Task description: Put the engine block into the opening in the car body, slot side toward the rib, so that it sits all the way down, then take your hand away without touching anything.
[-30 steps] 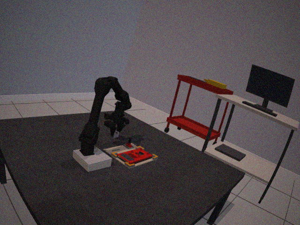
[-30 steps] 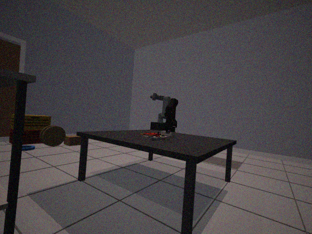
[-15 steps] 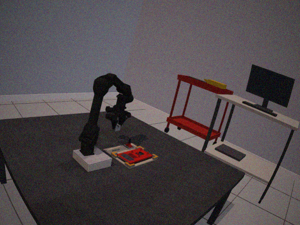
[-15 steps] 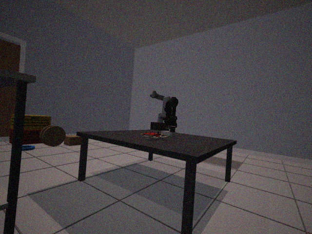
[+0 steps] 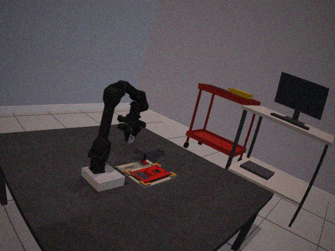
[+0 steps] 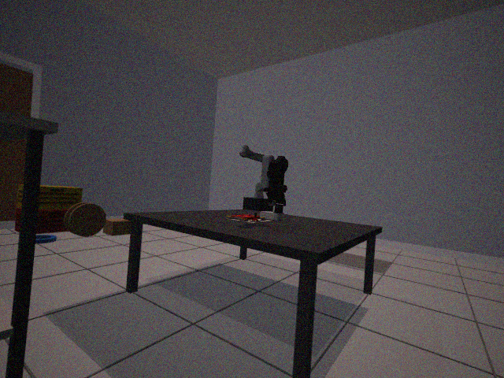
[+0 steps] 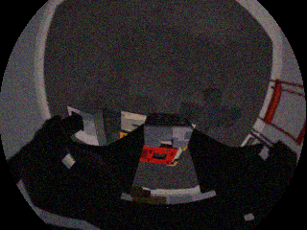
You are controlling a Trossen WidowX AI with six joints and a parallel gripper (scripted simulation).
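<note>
My gripper [image 5: 130,136] [image 7: 165,127] is shut on the grey engine block [image 5: 131,139] [image 7: 163,134]. It holds the block well above the table, behind and to the left of the car body in the top view. The red car body [image 5: 165,172] [image 6: 245,216] [image 7: 146,153] lies flat between yellow-orange corner pieces on a pale board [image 5: 121,166] [image 7: 131,116]. Its dark opening shows in the top view and partly below the block in the wrist view. The block's slot side and the rib cannot be made out in this dim, grainy light.
A small red piece with a black upright post [image 5: 144,161] stands at the board's back edge, beside the car body. The arm's white base block [image 5: 104,179] is left of the board. The red cart [image 5: 216,141] and the desk with a monitor [image 5: 301,94] stand beyond the dark table [image 5: 151,216].
</note>
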